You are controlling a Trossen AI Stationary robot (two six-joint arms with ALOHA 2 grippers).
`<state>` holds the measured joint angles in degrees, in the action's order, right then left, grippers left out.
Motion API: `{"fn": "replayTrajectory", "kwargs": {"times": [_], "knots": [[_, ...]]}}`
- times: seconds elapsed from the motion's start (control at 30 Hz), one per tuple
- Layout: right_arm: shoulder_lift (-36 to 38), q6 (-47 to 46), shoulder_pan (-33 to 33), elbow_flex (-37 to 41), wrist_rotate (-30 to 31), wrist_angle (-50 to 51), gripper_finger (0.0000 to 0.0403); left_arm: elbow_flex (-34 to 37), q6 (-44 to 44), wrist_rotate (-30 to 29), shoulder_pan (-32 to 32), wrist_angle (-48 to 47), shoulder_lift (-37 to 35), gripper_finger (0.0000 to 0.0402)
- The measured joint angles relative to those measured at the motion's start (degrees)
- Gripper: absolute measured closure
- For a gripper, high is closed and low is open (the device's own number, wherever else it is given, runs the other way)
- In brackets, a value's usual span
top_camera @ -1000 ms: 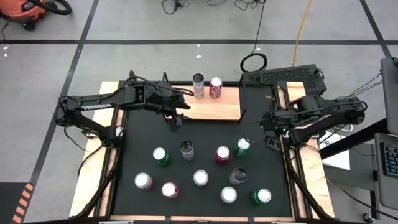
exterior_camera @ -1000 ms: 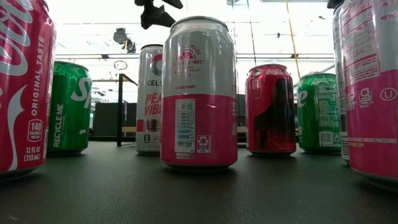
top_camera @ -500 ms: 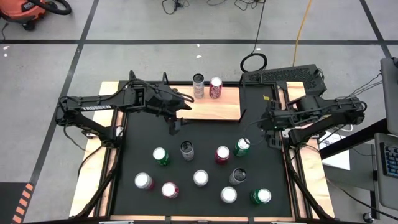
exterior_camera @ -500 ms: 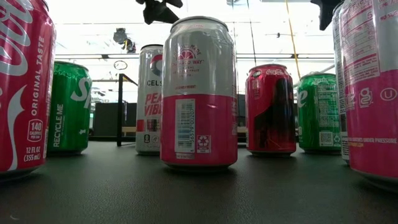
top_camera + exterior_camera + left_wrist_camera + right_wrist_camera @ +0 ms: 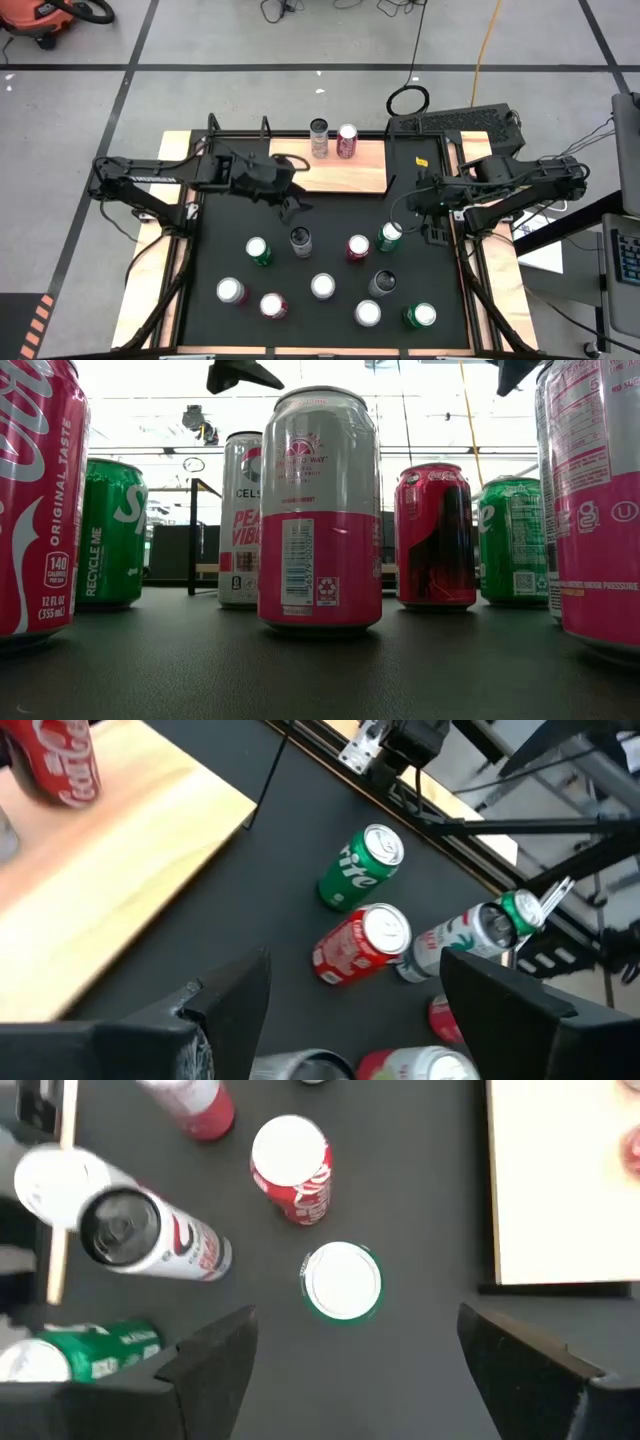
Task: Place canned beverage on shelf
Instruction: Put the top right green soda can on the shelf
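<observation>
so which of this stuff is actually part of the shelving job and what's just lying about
Job:
- flat light-brown wooden shelf, with a grey can and a red can on it
- ten upright cans on the black mat, e.g. the green can and the dark-topped can
- left hand and right hand, both open

Lying about:
- orange vacuum
- yellow cable
- black cable loop

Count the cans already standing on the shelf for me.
2. A silver-topped can and a red cola can stand side by side at the far edge of the shelf. None looks hidden; the other cans are on the black mat.
</observation>
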<state>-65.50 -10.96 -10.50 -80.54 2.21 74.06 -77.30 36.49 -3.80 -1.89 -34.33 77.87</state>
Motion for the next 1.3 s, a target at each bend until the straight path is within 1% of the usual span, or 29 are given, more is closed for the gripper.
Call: {"fn": "replayTrajectory", "kwargs": {"times": [0.13, 0.27, 0.37, 0.5, 0.63, 0.73, 0.83, 0.87, 0.93, 1.03, 1.1, 1.2, 1.3], "knots": [[1.17, 1.67, 0.00, 5.92, -4.81, -4.23, 0.0096, 0.00, 6.22, -6.60, -4.90, 0.00, 0.00, 0.0117], [1.64, -2.20, 0.00, 10.41, -7.00, -7.72, 0.0107, 0.00, 8.24, -11.41, -8.29, -0.02, 0.00, 0.0117], [1.64, -5.95, 0.00, 12.28, -7.00, -9.50, 0.0109, 0.00, 8.16, -12.83, -9.35, -0.17, 0.00, 0.0117], [1.64, -9.14, 0.00, 13.12, -6.98, -13.24, 0.0109, 0.00, 7.87, -13.02, -9.38, -1.46, 0.00, 0.0117], [1.64, -13.87, 0.07, 13.12, -6.58, -14.86, 0.0106, 0.00, 4.95, -13.10, -9.33, -2.27, 0.00, 0.0117], [1.27, -14.71, 0.33, 13.12, -6.50, -14.36, 0.0095, 0.00, 3.05, -13.84, -8.92, -2.56, 0.00, 0.0117], [1.14, -16.00, 0.33, 13.14, -6.25, -14.22, 0.0079, 0.00, 4.24, -14.24, -7.46, -2.60, 0.00, 0.0117], [1.13, -17.73, 0.33, 13.14, -5.40, -14.17, 0.0074, 0.00, 4.42, -13.57, -6.65, -2.62, 0.00, 0.0117], [0.95, -24.17, 0.31, 13.14, -4.99, -13.53, 0.0065, 0.00, 2.77, -11.81, -5.29, -2.62, 0.00, 0.0117], [0.88, -37.41, -0.44, 13.14, -5.21, -12.15, 0.0061, 0.00, -2.19, -9.55, -4.09, -2.65, 0.00, 0.0117], [0.97, -42.70, -1.75, 13.14, -5.10, -12.88, 0.0061, 0.00, -5.14, -8.26, -3.71, -2.64, 0.00, 0.0117], [0.91, -44.96, -3.12, 13.14, -2.65, -12.94, 0.0061, 0.00, -8.79, -7.94, -3.30, -2.67, 0.00, 0.0117], [0.52, -43.41, -3.49, 13.14, 1.02, -13.00, 0.0061, 0.00, -11.19, -6.18, -2.74, -2.69, 0.00, 0.0117]]}}
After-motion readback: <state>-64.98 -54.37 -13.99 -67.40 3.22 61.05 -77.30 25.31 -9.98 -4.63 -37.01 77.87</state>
